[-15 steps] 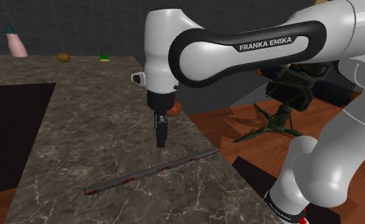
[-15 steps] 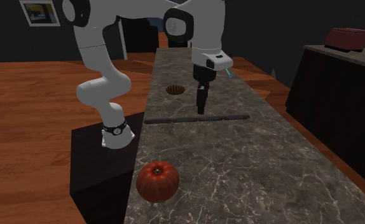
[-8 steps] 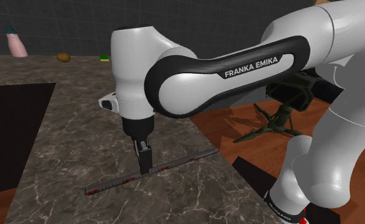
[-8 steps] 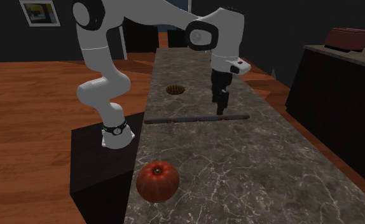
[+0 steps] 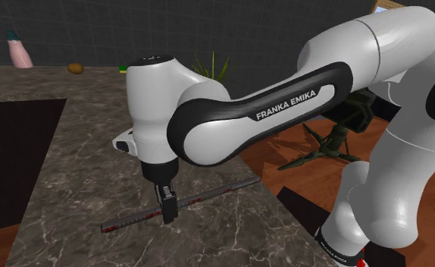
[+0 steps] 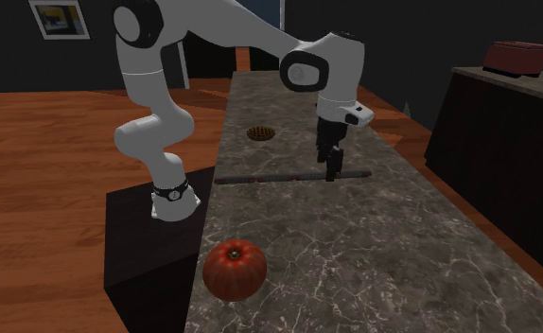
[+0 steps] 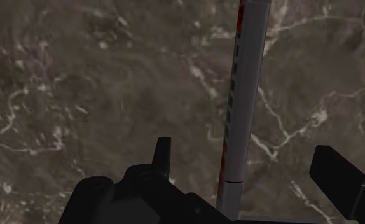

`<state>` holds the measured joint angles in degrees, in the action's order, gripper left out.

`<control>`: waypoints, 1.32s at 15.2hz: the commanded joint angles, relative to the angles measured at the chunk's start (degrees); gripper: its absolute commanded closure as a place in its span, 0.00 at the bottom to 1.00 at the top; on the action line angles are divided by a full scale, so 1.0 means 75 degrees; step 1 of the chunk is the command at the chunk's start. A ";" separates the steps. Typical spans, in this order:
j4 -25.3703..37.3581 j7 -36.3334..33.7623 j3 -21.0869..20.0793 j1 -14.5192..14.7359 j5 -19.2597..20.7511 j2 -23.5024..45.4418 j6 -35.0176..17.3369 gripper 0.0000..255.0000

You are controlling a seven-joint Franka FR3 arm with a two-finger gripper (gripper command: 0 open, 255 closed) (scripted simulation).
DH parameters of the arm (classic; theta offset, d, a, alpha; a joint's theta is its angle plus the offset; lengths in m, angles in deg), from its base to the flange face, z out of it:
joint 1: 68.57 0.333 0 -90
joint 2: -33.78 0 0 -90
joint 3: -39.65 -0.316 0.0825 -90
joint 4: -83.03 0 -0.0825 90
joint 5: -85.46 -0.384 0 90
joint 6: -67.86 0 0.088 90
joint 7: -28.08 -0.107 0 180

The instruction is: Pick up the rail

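the rail (image 5: 208, 194) is seen lying flat on the dark marbled surface (image 5: 87, 144), set across its width, with 1 end close to the edge on the stand's side. the gripper (image 5: 167, 211) is held upright and low over it, at a spot judged to be off the rail's middle, toward the end away from the stand. in the wrist view the 2 fingers (image 7: 163, 153) are spread. the rail (image 7: 245, 95) runs between them, touched by neither and nearer 1 than the other.

the step in hand is judged to be the final lowering before closing. it is done well if the hand is shifted slightly so that the rail is centred in the gap and the fingertips are brought just short of the surface. only then should the fingers be closed across the narrow width. since the hold is off-centre, a tilt of the long rail is to be expected on lifting, so a firm squeeze and a slow, straight rise are called for.

in the second exterior view, bare surface (image 6: 383, 255) is seen on both sides of the rail (image 6: 270, 177). a small round brown thing (image 6: 259, 132) and a pumpkin (image 6: 234, 269) lie well apart from it. room above is open. the rail's end by the edge is to be watched, lest it be nudged off.
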<state>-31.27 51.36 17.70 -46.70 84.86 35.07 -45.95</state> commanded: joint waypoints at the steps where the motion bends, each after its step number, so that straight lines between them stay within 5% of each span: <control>1: -0.0084 -0.0003 0.0002 -0.0001 0.0018 0.0047 -0.0134 0.00; 2: -0.0083 -0.0003 0.0002 -0.0001 0.0019 0.0048 -0.0134 0.00; 3: -0.0091 -0.0007 0.0000 0.0002 0.0017 0.0045 -0.0139 1.00; 12: -0.0083 -0.0003 0.0002 -0.0001 0.0019 0.0049 -0.0134 1.00; 20: 0.0517 0.0045 0.0013 -0.0017 -0.0060 -0.0161 0.0661 1.00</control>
<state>-28.11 51.68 17.80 -46.82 84.44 33.96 -41.81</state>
